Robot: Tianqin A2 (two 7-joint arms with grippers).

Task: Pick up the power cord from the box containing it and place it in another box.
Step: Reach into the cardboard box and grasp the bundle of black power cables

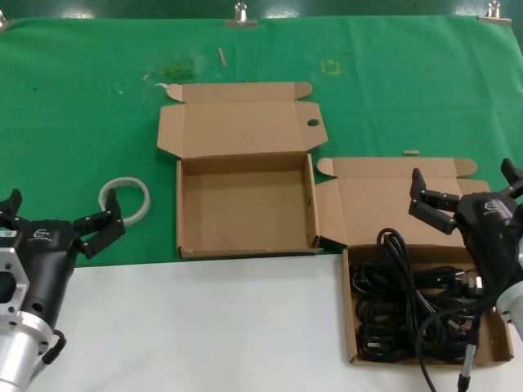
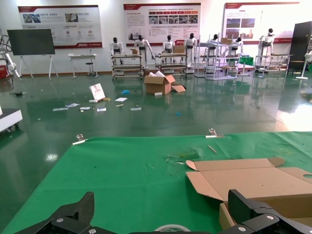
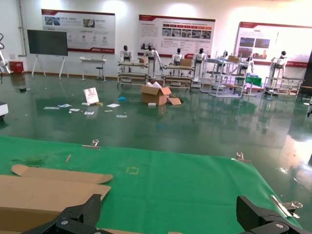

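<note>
The power cord (image 1: 406,304) is a tangle of black cable loops with plugs, lying in the brown cardboard box (image 1: 351,327) at the right. That box's lid (image 1: 384,200) lies open behind it. A second cardboard box (image 1: 245,206) stands empty in the middle, its lid (image 1: 237,126) open with a round hole in the right wing. My right gripper (image 1: 470,189) is open and empty, above the back of the cord box; in the right wrist view (image 3: 168,217) it faces green cloth. My left gripper (image 1: 57,216) is open and empty at the lower left, also seen in the left wrist view (image 2: 163,214).
A clear tape ring (image 1: 124,198) lies on the green cloth (image 1: 82,122) just ahead of the left gripper and shows in the left wrist view (image 2: 171,228). White table surface (image 1: 204,327) runs along the front. Metal clips (image 1: 240,15) hold the cloth's far edge.
</note>
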